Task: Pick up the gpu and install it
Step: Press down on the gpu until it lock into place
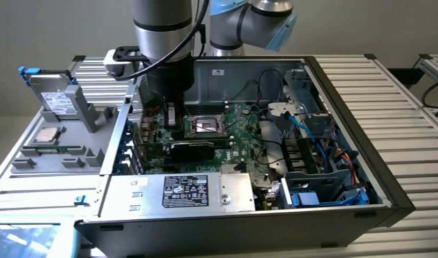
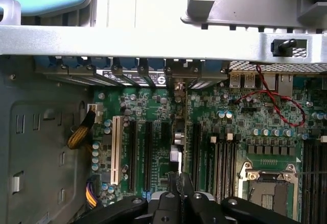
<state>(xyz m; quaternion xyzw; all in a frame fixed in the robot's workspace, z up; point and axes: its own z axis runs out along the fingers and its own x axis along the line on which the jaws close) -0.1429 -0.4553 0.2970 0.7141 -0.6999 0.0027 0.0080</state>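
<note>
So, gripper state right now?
Gripper: shut, low over the motherboard slots; whether it grips anything cannot be told.

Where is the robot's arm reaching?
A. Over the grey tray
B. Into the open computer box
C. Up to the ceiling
B: the arm comes down inside the open computer box, right above the green circuit board.
</note>
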